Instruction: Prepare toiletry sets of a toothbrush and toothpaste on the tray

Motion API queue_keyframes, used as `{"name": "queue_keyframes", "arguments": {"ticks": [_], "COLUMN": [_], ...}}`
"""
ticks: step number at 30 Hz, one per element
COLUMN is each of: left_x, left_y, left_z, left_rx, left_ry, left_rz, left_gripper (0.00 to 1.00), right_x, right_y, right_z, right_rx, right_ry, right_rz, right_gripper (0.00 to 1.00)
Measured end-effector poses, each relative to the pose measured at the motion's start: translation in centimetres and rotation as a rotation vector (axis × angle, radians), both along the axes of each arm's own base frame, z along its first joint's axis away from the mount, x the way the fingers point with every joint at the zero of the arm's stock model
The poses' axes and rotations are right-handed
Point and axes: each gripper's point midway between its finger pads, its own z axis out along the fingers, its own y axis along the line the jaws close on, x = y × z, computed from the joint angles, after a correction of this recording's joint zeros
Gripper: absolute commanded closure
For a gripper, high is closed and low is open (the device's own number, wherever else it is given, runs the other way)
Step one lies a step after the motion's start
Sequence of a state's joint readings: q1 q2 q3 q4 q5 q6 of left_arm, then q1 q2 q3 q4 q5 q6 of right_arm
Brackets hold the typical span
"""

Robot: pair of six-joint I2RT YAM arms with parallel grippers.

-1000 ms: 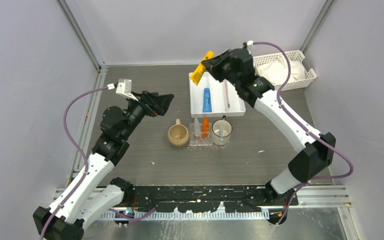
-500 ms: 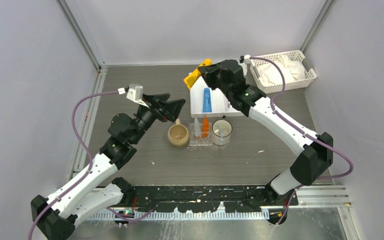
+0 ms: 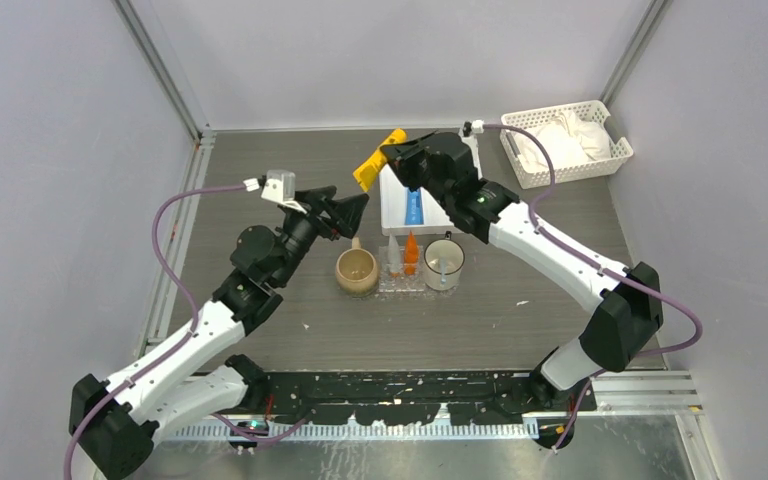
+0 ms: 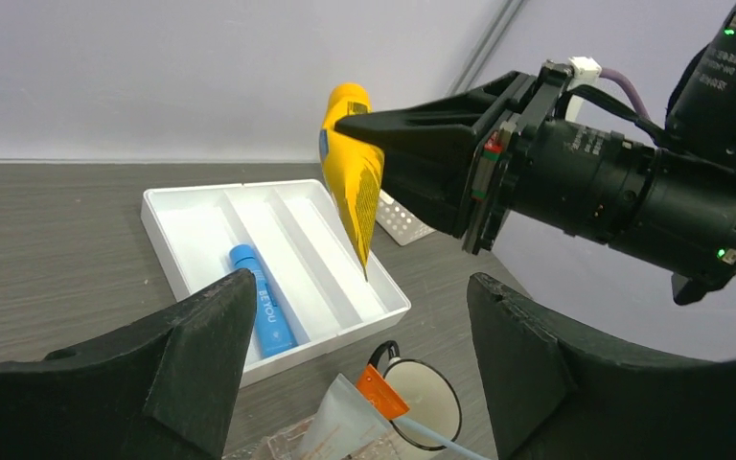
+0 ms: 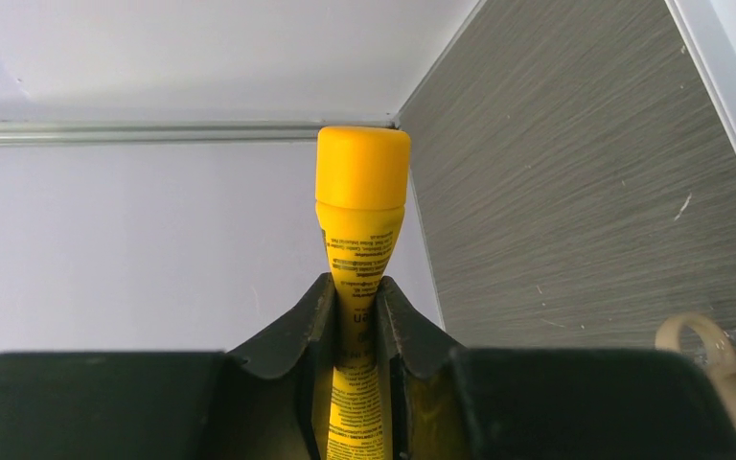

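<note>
The right gripper (image 5: 355,299) is clamped on a yellow plastic toothpaste tube (image 5: 361,192). Its two black fingers (image 5: 287,335) press the tube's printed body from either side. The yellow cap sticks out past the fingertips, and the flat crimped end runs back between them. The tube is held in the air, off the table.

The left gripper (image 4: 359,287) holds nothing, and its fingers (image 4: 192,364) are spread wide. The yellow tube lies ahead of their gap and higher than the tips, well apart from them.

Just beyond the left fingertips sits a white plastic tray with three long compartments (image 4: 182,225). A blue toothpaste tube (image 4: 261,302) lies in its left compartment.

Below and between the left fingertips stands a white enamel mug with a dark rim (image 4: 422,398). A thin pale stick, probably a toothbrush (image 4: 433,438), leans inside it. An orange toothpaste tube (image 3: 411,250) stands just left of the mug.

From above, the orange tube rests on a small tray of clear textured plastic (image 3: 407,284). This tray lies nearer the arm bases than both sets of fingertips. A tan ceramic mug (image 3: 356,270) stands beside its left edge, right under the left fingers.

Far to the right of the right fingers, a white slotted basket (image 3: 615,150) holds white cloth.
</note>
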State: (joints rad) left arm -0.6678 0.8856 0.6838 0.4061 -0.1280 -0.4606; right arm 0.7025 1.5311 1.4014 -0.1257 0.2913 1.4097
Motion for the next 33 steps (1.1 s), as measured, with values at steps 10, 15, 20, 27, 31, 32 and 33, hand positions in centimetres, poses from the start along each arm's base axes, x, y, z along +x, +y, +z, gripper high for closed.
{"name": "queue_keyframes", "arguments": {"ticks": [10,15,20,27,31,32,33], "left_x": [1.7,2.1,2.2,2.6,3.1,3.1,3.2], "left_y": [-0.5,-0.7,-0.5,-0.5,-0.9,-1.0,-1.1], "left_z": [-1.1,-1.7,-1.4,-1.3,-1.9,-2.0,-2.0], "left_rx": [0.023,0.029,0.018,0.005,0.009,0.008,0.006], "left_ry": [0.002,0.013,0.003,-0.003,0.007,0.008,0.007], "left_rz": [0.038,0.043,0.053,0.066,0.065,0.064,0.064], "left_gripper": [0.31,0.36,0.4,0.52,0.56,0.62,0.65], "right_x": [-1.1,-1.2,-1.3,-1.8,-2.0,-2.0,-2.0], "right_y": [0.6,0.7,0.9,1.3,1.3,1.2,1.2], "right_z": [-1.8,-1.2,-0.8,-0.8,-0.8,-0.8,-0.9], "right_rx": [-0.013,0.001,0.012,0.014,0.014,0.013,0.012], "right_ry": [0.022,0.007,-0.002,-0.002,-0.002,-0.001,0.0], "right_rz": [0.03,0.037,0.047,0.064,0.068,0.068,0.067], "right_gripper": [0.97,0.97,0.97,0.97,0.97,0.97,0.97]}}
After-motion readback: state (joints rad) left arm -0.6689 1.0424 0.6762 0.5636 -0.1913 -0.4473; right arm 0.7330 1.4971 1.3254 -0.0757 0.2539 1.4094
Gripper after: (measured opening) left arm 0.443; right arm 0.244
